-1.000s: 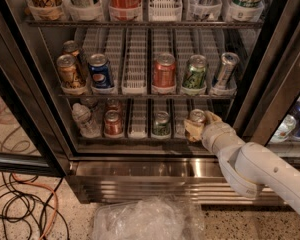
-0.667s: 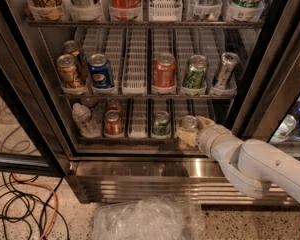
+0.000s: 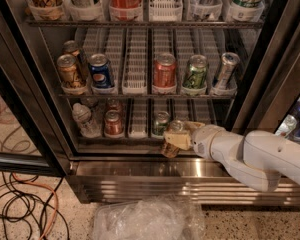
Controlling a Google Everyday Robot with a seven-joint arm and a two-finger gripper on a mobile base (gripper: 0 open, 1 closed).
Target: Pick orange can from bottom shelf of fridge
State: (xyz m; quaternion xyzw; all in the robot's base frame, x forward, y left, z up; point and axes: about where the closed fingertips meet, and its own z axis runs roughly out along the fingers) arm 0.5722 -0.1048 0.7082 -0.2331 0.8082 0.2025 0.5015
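The gripper [image 3: 179,140] is at the front edge of the bottom shelf [image 3: 139,125] of the fridge [image 3: 140,170], right of centre, with its fingers pinching the orange can [image 3: 169,151]. The orange can is tilted and its base overhangs the shelf's front edge. It sits just right of a green can [image 3: 161,122].

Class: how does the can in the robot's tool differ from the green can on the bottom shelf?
The orange can is coppery, tilted and clamped in the tool at the bottom shelf's front edge; the green can stands upright and free. Both have silver tops.
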